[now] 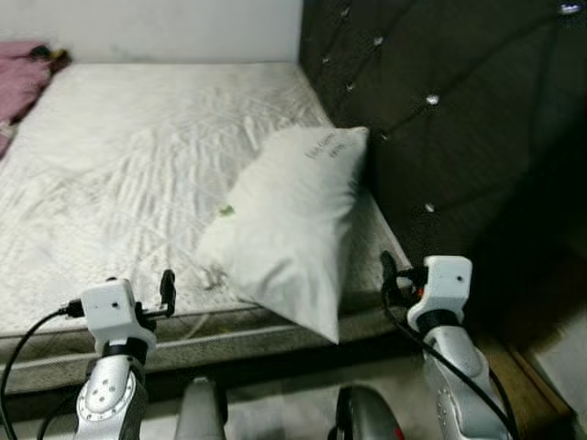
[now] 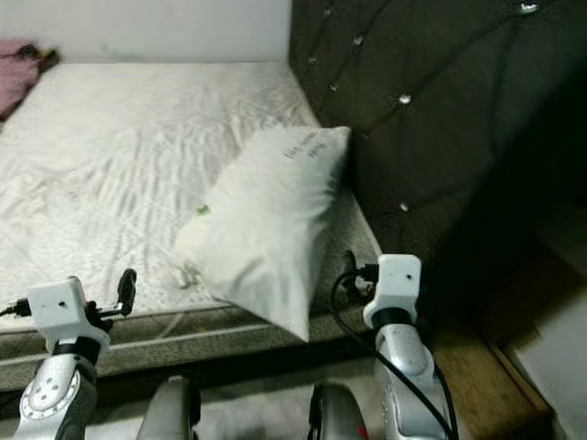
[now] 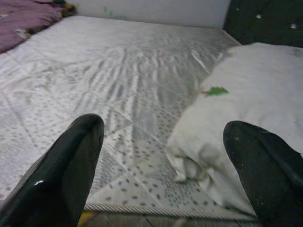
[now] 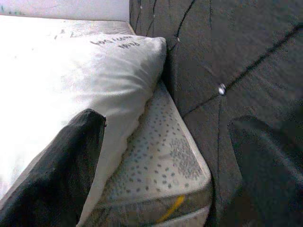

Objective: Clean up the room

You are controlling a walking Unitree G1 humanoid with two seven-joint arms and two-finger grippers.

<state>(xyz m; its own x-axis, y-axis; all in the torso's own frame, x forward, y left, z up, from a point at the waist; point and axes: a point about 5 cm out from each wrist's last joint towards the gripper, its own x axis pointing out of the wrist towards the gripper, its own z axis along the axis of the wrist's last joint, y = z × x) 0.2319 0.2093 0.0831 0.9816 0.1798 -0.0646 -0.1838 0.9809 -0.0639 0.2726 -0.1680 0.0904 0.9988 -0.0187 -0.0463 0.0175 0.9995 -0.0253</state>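
A white pillow [image 1: 293, 215] lies tilted on the bare mattress [image 1: 138, 156], its top end leaning against the dark tufted headboard [image 1: 440, 110] and its lower corner hanging over the near mattress edge. A small green scrap [image 3: 217, 91] sits on the pillow's side. My left gripper [image 3: 164, 127] is open at the near edge of the mattress, left of the pillow and apart from it. My right gripper [image 4: 169, 122] is open at the mattress corner, between the pillow's right side and the headboard, with nothing held.
A pink cloth [image 1: 18, 78] lies bunched at the far left corner of the bed, by the white wall [image 1: 165, 27]. A brown wooden surface [image 2: 477, 385] sits low at the right, beside the headboard.
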